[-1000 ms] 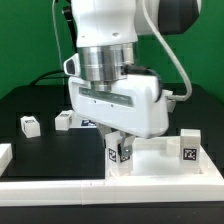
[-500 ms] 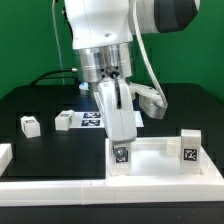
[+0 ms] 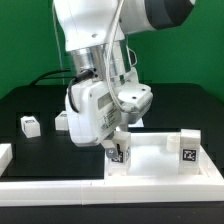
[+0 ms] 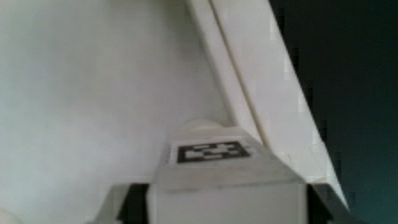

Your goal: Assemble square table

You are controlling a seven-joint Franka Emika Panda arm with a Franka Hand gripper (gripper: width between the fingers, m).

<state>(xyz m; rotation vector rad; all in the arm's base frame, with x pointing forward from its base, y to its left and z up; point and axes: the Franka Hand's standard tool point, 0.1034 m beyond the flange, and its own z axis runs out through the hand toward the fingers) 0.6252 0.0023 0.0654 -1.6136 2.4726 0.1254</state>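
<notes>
So, gripper (image 3: pixel 118 148): pointing down at the tabletop's near corner on the exterior view's left, closed to the width of the corner leg and holding it.
Fingers (image 4: pixel 125 206): dark and blurred in the wrist view, one on each side of the leg's upper part. They seem to press against it, though the contact itself is too soft to make out.
Corner leg (image 3: pixel 117 155): a small white block, upright between the fingertips with its tag facing the exterior camera. It sits right at the rim's corner; I cannot tell whether it is seated in a socket.
Tabletop (image 3: pixel 160 165): a white square with a raised rim, lying flat on the table directly under the gripper and stretching from there toward the exterior view's right. In the wrist view its rim runs as a long ridge just beside the leg.
Right leg (image 3: pixel 188 148): upright on the tabletop's corner at the exterior view's right, tag showing, well apart from the gripper.
Loose leg (image 3: pixel 30 125): on the table at the exterior view's left, well apart from the gripper.
Second loose leg (image 3: pixel 62 121): near the first, partly behind the arm (image 3: pixel 100 40).
Table (image 3: pixel 35 150): black.
Rail (image 3: pixel 60 187): white, running along the near edge in front of the tabletop.
</notes>
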